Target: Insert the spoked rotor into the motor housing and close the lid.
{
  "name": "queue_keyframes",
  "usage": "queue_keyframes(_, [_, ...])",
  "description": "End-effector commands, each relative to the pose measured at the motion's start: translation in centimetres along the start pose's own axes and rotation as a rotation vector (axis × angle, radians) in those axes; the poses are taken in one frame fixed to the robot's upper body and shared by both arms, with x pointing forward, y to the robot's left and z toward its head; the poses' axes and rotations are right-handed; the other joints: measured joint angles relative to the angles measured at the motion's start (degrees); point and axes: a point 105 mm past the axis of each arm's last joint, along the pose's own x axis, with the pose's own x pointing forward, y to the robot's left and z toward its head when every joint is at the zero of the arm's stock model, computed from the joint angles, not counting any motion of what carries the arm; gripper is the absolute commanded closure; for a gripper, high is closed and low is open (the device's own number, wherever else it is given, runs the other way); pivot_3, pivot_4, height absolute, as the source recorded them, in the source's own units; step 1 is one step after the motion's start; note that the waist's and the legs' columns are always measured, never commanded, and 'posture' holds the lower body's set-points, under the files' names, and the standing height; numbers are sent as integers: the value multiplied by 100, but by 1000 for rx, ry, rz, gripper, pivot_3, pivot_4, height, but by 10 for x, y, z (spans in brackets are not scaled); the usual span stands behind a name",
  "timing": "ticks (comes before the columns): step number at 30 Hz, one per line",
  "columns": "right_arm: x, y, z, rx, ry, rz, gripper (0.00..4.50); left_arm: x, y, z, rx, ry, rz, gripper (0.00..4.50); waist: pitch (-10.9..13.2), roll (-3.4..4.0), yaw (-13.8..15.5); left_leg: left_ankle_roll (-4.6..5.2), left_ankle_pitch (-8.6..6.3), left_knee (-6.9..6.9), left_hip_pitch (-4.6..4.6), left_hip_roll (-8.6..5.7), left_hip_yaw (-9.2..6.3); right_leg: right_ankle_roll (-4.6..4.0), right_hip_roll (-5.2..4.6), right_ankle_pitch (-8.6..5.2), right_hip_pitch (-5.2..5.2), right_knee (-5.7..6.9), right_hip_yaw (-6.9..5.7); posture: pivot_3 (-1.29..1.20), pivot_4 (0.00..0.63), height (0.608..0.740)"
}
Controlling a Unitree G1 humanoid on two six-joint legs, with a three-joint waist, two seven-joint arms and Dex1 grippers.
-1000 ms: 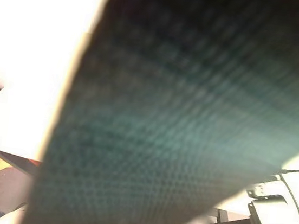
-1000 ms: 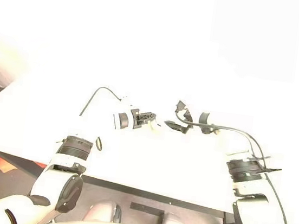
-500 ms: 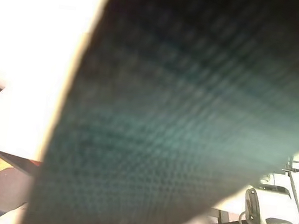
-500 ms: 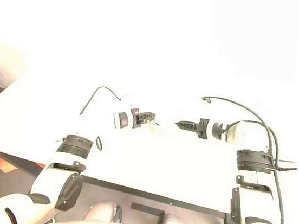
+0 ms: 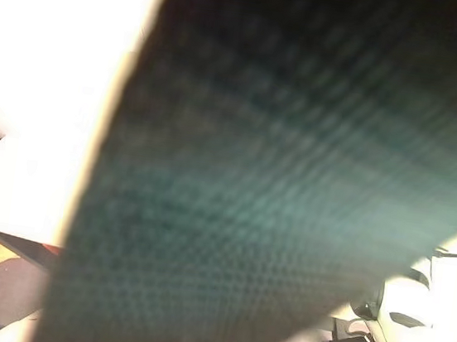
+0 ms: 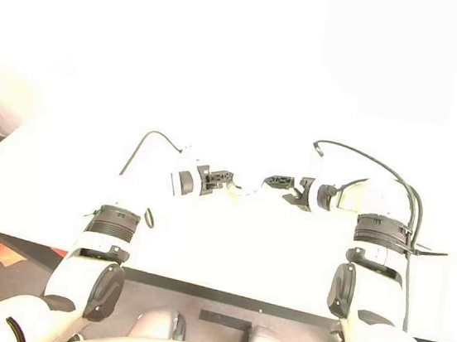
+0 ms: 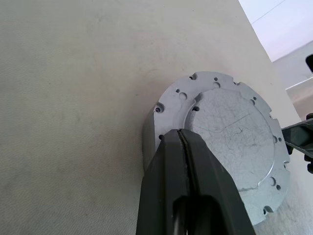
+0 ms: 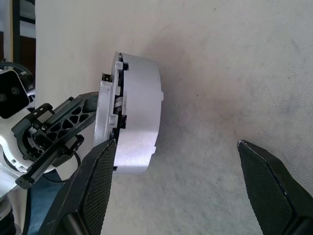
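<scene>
On table (image 8: 234, 58) between both arms: motor housing (image 8: 139, 117), lid (image 7: 234, 142) seated but gapped, pressed by closed, empty left gripper (image 7: 185, 147); right gripper (image 8: 176, 191) wide open, empty, probably steadying.

I count 1 motor housing (image 8: 136, 115), a round grey metal can, with 1 flat lid (image 7: 234, 137) on it. I see 1 desk (image 7: 73, 98) under it, pale and plain. There are 2 hands on my screens: 1 left hand (image 7: 182, 139) and 1 right hand (image 8: 178, 152). Each hand has 2 black fingers. I also count 1 dark woven strap (image 5: 278, 177) across the left eye view.
</scene>
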Motion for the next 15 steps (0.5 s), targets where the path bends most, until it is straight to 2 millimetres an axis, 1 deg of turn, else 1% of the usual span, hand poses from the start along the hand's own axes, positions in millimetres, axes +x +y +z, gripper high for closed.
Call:
queue_keyframes(1, [-3,3,12,-64,-46,-21,14,5,8,-27,-13,105,45,4500,0,0,2,0,0,0,0,0,0,0,0,0,1,0,0,0,0,740])
queue_keyframes(5, [-4,-1,13,-99,-54,-50,14,6,8,-28,-9,107,43,4500,0,0,9,-2,1,0,1,0,0,1,0,0,2,-1,0,0,0,740])
queue_keyframes(9, [-7,-13,16,-184,-72,-135,14,7,3,-28,-7,110,20,4500,0,0,24,-2,2,0,1,-1,0,2,-1,-1,4,-1,0,0,0,740])
queue_keyframes(13, [-8,-21,18,-240,-84,-185,14,7,2,-27,-6,110,12,4500,0,-1,34,-2,1,0,1,-1,0,3,-1,-2,6,-1,0,0,0,740])
queue_keyframes(15, [-8,-27,19,-274,-91,-223,14,7,2,-27,-5,112,11,4500,0,-1,36,-2,1,0,1,-2,0,23,-1,-13,7,-2,0,0,0,740])
